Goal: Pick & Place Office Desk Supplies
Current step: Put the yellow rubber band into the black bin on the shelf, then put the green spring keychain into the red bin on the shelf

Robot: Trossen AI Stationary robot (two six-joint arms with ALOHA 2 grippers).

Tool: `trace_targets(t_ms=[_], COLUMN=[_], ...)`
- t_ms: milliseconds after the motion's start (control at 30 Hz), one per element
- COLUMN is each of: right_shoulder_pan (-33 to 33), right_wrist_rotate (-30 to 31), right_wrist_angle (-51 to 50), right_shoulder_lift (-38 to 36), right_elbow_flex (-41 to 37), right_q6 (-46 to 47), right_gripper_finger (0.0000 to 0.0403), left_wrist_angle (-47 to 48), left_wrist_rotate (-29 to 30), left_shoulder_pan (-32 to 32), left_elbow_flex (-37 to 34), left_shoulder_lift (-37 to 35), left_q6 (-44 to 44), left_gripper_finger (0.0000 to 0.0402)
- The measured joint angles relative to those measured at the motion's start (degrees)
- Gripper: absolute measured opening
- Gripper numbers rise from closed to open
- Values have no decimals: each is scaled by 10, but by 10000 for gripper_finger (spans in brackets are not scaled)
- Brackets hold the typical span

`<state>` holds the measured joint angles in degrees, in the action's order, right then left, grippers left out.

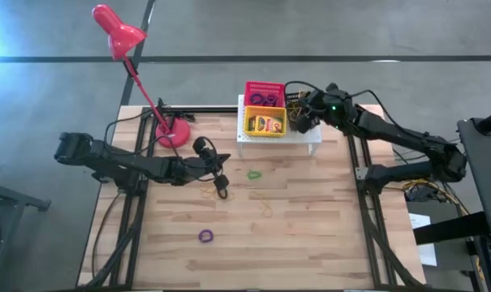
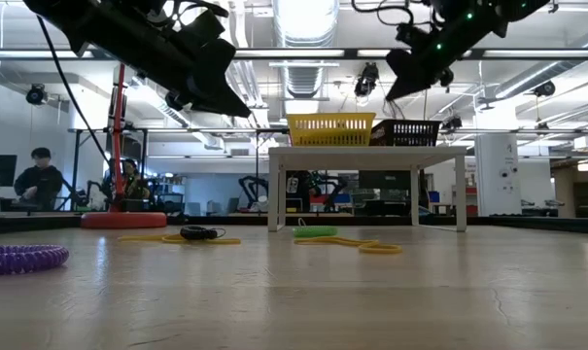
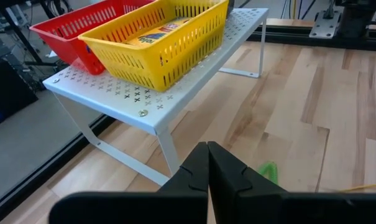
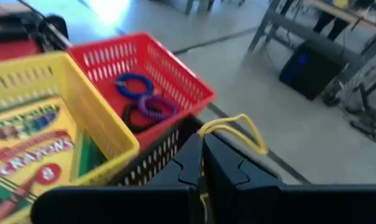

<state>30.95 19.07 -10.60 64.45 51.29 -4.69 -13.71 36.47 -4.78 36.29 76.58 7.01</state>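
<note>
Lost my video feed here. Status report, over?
Right gripper shut on yellow loop, above black basket on shelf. Left gripper shut, empty, over table. Nothing in the way.

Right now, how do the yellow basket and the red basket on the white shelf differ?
The yellow basket holds crayon boxes; the red basket holds elastic loops, one blue, one purple, one black. On the white shelf the yellow basket sits toward the table's middle, the red one behind it. Both are slotted, open-topped baskets standing one behind the other.
</note>
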Motion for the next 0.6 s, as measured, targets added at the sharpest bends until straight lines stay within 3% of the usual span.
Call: trace_targets(t_ms=[367,600], right_shoulder_pan=[-7,-7], right_wrist_rotate=[-1,-14], right_wrist_angle=[-95,-102], right_shoulder_lift=[4,-9], right_elbow_flex=[0,0], right_q6=[44,64], right_gripper_finger=[17,94], left_wrist_angle=[0,0], left_wrist_rotate=[0,0], left_shoulder_pan=[0,0], left_elbow_flex=[0,0], left_shoulder_lift=[0,0], left_q6=[-2,1], left_gripper_finger=[1,1])
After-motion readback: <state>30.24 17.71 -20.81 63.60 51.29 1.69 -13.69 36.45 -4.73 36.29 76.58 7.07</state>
